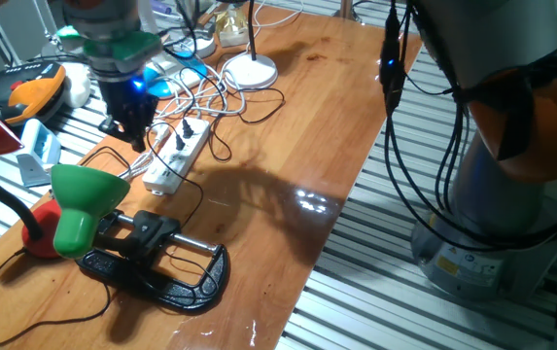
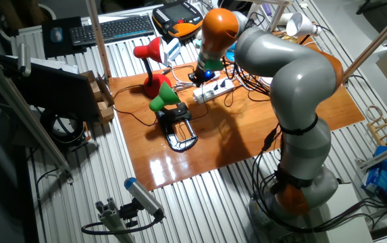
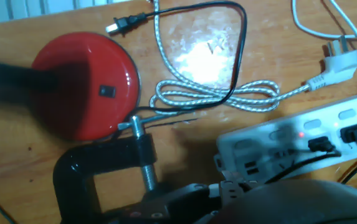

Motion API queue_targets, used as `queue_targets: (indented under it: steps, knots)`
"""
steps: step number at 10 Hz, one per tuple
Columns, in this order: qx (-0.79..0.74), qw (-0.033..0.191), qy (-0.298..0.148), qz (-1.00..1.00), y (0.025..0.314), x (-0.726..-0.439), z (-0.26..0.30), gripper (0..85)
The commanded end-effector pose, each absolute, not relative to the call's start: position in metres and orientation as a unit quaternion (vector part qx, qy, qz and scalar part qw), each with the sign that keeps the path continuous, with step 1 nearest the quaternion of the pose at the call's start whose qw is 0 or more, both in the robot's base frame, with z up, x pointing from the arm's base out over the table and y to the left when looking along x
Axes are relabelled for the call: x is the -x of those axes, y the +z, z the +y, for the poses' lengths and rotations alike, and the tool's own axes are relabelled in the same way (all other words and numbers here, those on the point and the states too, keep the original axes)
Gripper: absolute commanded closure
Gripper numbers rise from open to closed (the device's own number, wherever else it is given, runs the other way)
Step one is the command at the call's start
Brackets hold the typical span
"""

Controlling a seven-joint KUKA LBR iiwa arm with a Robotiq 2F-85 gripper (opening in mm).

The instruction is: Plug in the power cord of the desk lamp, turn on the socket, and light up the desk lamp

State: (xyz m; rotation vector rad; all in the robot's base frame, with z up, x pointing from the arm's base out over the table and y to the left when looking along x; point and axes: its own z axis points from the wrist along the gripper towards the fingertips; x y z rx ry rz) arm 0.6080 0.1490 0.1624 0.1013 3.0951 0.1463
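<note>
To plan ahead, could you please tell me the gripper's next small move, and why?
Probably lift the gripper away from the socket toward the desk lamp: two black plugs sit in the socket, its red light glows, yet the lamp looks unlit.

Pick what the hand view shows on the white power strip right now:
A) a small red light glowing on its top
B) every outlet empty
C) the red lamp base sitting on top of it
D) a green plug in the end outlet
A: in the hand view a small red light glows on the socket, with black plugs seated in outlets beside it, and the red lamp base resting apart on the table.
</note>
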Motion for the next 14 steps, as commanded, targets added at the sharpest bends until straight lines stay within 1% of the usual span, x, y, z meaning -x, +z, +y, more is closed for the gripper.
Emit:
queue_targets:
  steps: [1, 3, 4, 7, 11, 12, 13, 14]
  knots:
    - [-0.032, 0.021, 0.051, 0.998, 0.1603, -0.6050, 0.1472, 85.0]
    - [-0.034, 0.026, 0.059, 0.997, 0.1579, -0.6029, 0.1467, 85.0]
    - [-0.031, 0.032, 0.057, 0.997, 0.1579, -0.6029, 0.1467, 85.0]
    - [-0.018, 0.041, 0.045, 0.998, 0.1579, -0.6029, 0.1467, 85.0]
    - [-0.031, 0.041, 0.046, 0.998, 0.1579, -0.6029, 0.1467, 85.0]
    - [-0.037, 0.035, 0.051, 0.997, 0.1579, -0.6029, 0.1467, 85.0]
    - [-0.040, 0.034, 0.029, 0.998, 0.1579, -0.6029, 0.1467, 85.0]
    - [-0.042, 0.035, 0.018, 0.998, 0.1579, -0.6029, 0.1467, 85.0]
